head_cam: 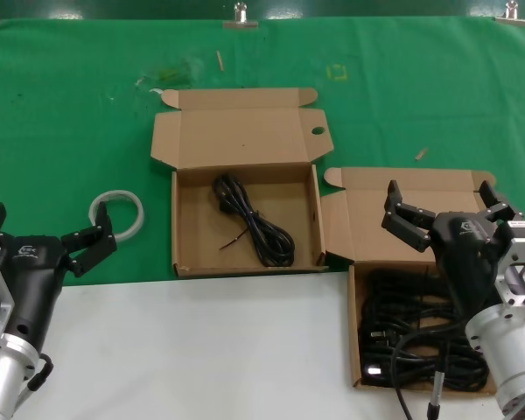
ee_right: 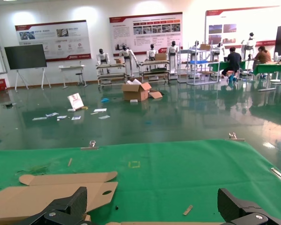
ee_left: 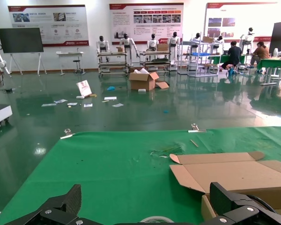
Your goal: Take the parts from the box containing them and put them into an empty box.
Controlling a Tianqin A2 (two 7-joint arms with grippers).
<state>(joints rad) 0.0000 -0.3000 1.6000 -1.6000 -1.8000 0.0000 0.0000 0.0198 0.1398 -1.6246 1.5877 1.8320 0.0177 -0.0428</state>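
Right pincer (head_cam: pixel 444 213), black with fingers spread wide and holding nothing, hovers over the shallow brown cardboard mailer box (head_cam: pixel 339 232) at the tabletop's near right. Below it, that box is filled with glossy black power cords in loose coils (head_cam: pixel 420 346), their moulded plugs showing at the near-left corner. To that pincer's left lies the second, matching square cardboard box (head_cam: pixel 185 219), lid hinged back, holding one black cord bundle (head_cam: pixel 254 223) whose long axis runs diagonally from far-left to near-right. Left pincer (head_cam: pixel 44 234), also spread wide and empty, hangs at the near left, a white tape ring (head_cam: pixel 118 213) just beyond it. Only the wrist views show the hall behind: shiny green floor, wall posters, scattered papers. Green felt-like cloth (head_cam: pixel 70 131) covers the far tabletop.
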